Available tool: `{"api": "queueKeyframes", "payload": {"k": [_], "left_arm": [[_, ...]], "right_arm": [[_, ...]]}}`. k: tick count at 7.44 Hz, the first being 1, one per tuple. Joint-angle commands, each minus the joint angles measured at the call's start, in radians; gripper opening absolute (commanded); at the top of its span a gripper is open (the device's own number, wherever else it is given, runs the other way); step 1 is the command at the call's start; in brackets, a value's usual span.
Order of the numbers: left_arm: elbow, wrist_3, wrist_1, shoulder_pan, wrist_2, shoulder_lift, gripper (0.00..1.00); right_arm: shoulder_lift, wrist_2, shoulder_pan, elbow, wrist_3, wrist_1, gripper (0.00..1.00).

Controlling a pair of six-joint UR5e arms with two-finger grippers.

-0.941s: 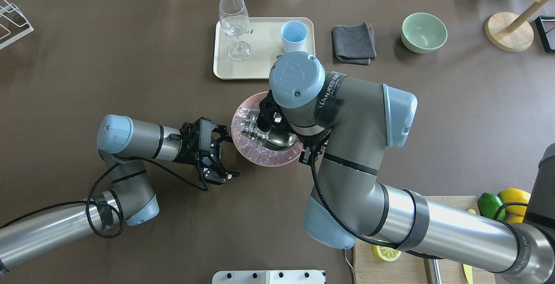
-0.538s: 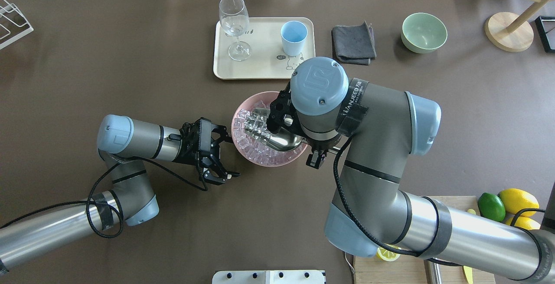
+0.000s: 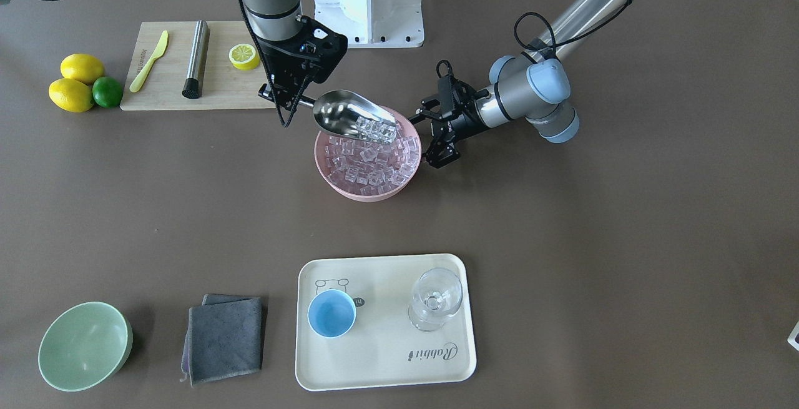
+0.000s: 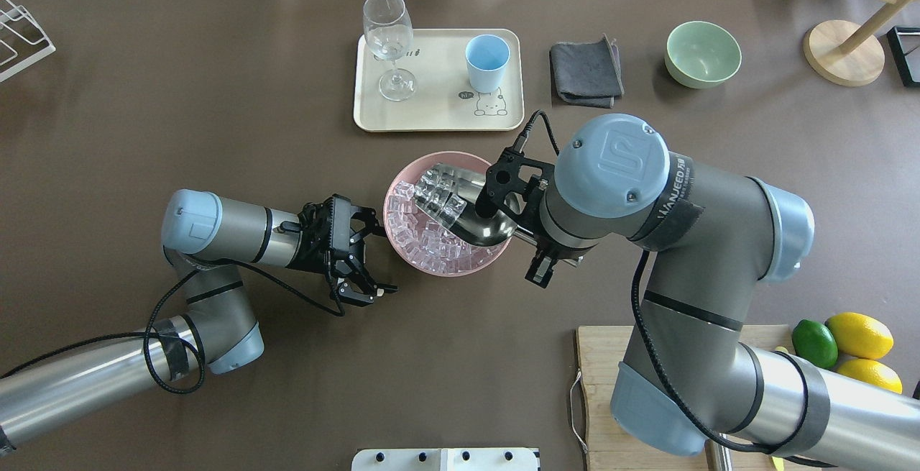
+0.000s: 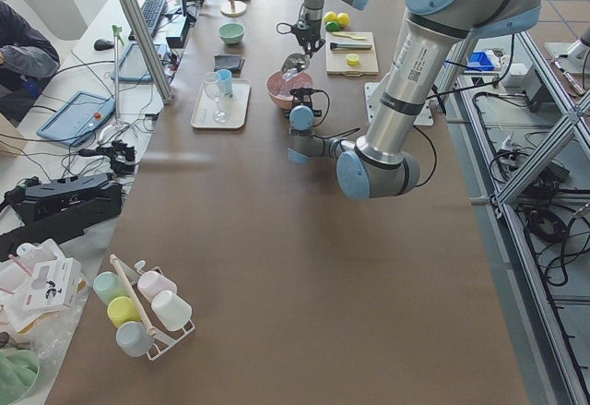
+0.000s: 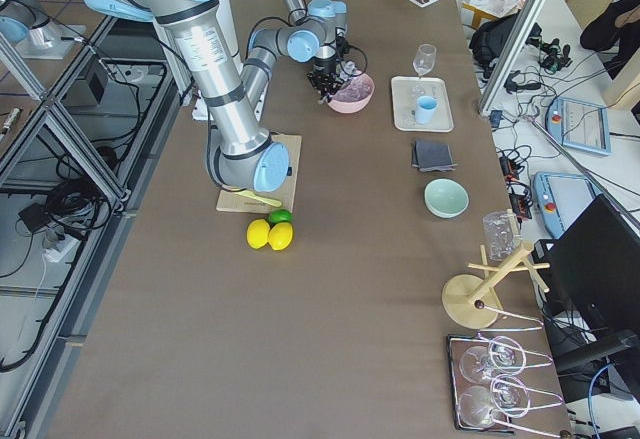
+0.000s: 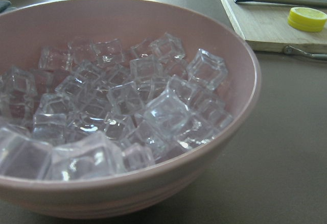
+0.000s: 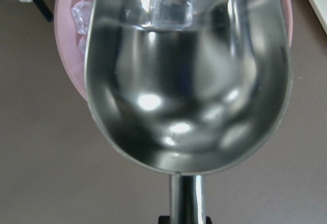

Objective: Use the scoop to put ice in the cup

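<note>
The steel scoop (image 3: pixel 349 117) hangs tilted over the pink bowl (image 3: pixel 329 179), with several ice cubes (image 3: pixel 378 128) at its open end. More ice (image 4: pixel 431 244) fills the bowl. My right gripper (image 3: pixel 286 95) is shut on the scoop's handle; in the overhead view the scoop (image 4: pixel 471 212) sits over the bowl's right half. The right wrist view shows the scoop's trough (image 8: pixel 189 86) with a cube at its far lip. My left gripper (image 4: pixel 375 252) is open beside the bowl's left rim, empty. The light-blue cup (image 4: pixel 486 61) stands on the cream tray (image 4: pixel 431 117), empty.
A stemmed glass (image 4: pixel 389 39) stands on the tray beside the cup. A grey cloth (image 4: pixel 586 72) and a pale green bowl (image 4: pixel 702 54) lie to its right. A cutting board (image 3: pixel 168 87) with a steel cylinder, a lemon slice and a knife sits near the robot's base.
My right arm has swung right and drawn the scoop up out of the ice pile, with cubes in it. The left arm has not moved.
</note>
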Motion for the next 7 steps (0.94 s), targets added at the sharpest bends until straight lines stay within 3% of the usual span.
{"api": "queueKeyframes", "payload": {"k": [1,5,7], "left_arm": [[0.002,0.000,0.008,-0.019,-0.028,0.001,0.98],[0.000,0.002,0.043,-0.078,-0.098,0.001,0.98],[-0.003,0.002,0.046,-0.108,-0.132,0.004,0.98]], "right_arm": [[-0.099,-0.007,0.003,0.082,0.172,0.225,0.00],[-0.151,-0.056,0.009,0.093,0.275,0.362,0.00],[-0.190,0.009,0.046,0.088,0.283,0.346,0.00]]}}
